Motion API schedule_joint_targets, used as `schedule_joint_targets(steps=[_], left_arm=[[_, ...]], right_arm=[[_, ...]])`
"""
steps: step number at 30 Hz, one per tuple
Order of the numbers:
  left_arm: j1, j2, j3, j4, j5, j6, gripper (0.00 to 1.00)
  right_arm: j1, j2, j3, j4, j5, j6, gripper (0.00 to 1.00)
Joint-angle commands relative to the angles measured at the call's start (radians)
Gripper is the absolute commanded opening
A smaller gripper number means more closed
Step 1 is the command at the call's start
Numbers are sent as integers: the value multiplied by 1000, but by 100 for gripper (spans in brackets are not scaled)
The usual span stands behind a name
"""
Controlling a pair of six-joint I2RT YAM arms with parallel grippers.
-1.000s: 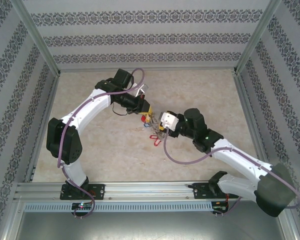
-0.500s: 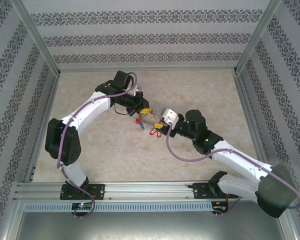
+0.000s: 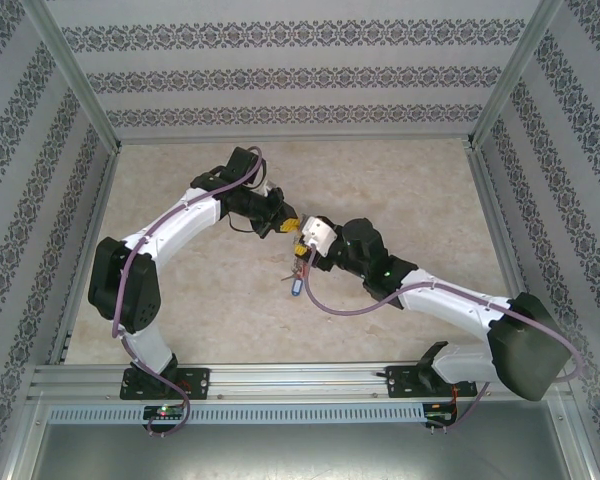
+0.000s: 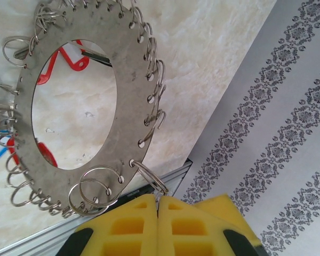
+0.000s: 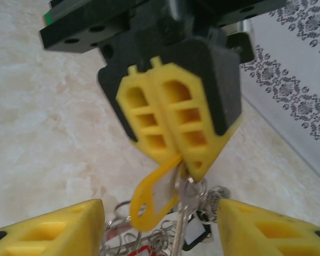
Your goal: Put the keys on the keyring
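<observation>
Left gripper [image 4: 158,200] is clamping stiff keyring [image 4: 130,101] by a rim loop, possibly yellow tag [image 5: 149,200] too; right gripper [image 5: 159,226] fingers are standing apart; keys [image 5: 182,213] look thin, slippery, so grab heads.

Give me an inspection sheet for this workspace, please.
Surface: beige marbled tabletop, nothing spilled.
Job's things: large grey metal keyring hangs from the left gripper; yellow plastic key tag pinched alongside.
Clutter: red and blue plastic tags on the keyring; nothing else seen.
Grippers: left gripper's jaws shut on one of the keyring's small split rings; right gripper's jaws open, close by.
Cables: purple cables loop along both arms.
Surroundings: patterned walls, aluminium frame.
</observation>
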Motion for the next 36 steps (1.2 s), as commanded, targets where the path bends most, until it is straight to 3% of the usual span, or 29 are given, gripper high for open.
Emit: schedule_joint_targets(steps=[1, 2, 4, 13, 24, 33, 36], left_arm=[[0, -47, -6, 44, 9, -30, 0], [-1, -48, -9, 46, 10, -29, 0], [0, -52, -13, 52, 10, -33, 0], [0, -58, -23, 76, 26, -40, 0], [-1, -56, -20, 72, 22, -23, 0], [29, -85, -7, 55, -17, 38, 49], [56, -104, -6, 45, -43, 71, 60]], right_arm=[[5, 13, 41, 37, 26, -27, 45], [6, 16, 44, 35, 22, -30, 38], [6, 21, 44, 29, 22, -33, 35], [6, 45, 53, -13, 83, -114, 34], [1, 10, 51, -41, 68, -142, 1], [-67, -45, 209, -349, -60, -128, 0], [-94, -42, 306, -507, -102, -128, 0]])
